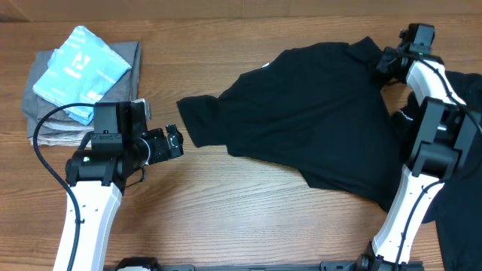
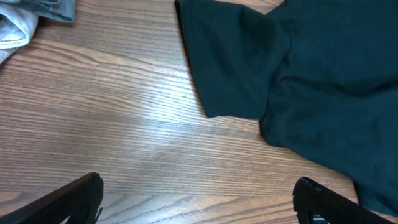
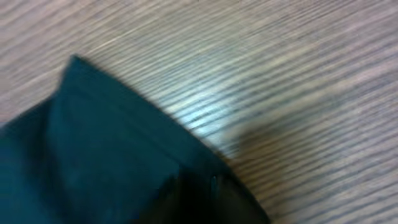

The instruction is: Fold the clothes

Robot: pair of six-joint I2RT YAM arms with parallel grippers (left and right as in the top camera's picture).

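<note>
Garment: plain black soft-fabric T-shirt [image 1: 316,124] lies spread on the wooden desk [image 1: 226,211], wrinkled and not yet folded, with one short sleeve [image 1: 202,120] stretched toward the left arm and its right part running under the right arm.
Other clothes: light-blue folded garment with white print [image 1: 79,71] rests on top of a grey folded stack [image 1: 45,124] in the far left corner of the desk, well apart from the black shirt.
Left gripper: left gripper [image 1: 175,141] hovers above bare wood just beside the sleeve edge, its fingers spread as wide as they go, and it holds nothing.
Right gripper: right gripper [image 1: 392,60] is at the far right corner of the shirt, near the other sleeve. The right wrist view is blurred and shows only a black cloth corner [image 3: 124,155] on the wood, so I cannot tell if the fingers are parted or still pinch the fabric.
Step in hand: I judge it as spreading and flattening the shirt before the first fold; the task seems near its beginning for this garment.
Next move: it calls for both arms to take hold of opposite edges, the left one on the near sleeve, and to pull the cloth flat, then to bring one side over the middle.
Risk: thin fabric may slip or bunch if only one layer is pinched.
</note>
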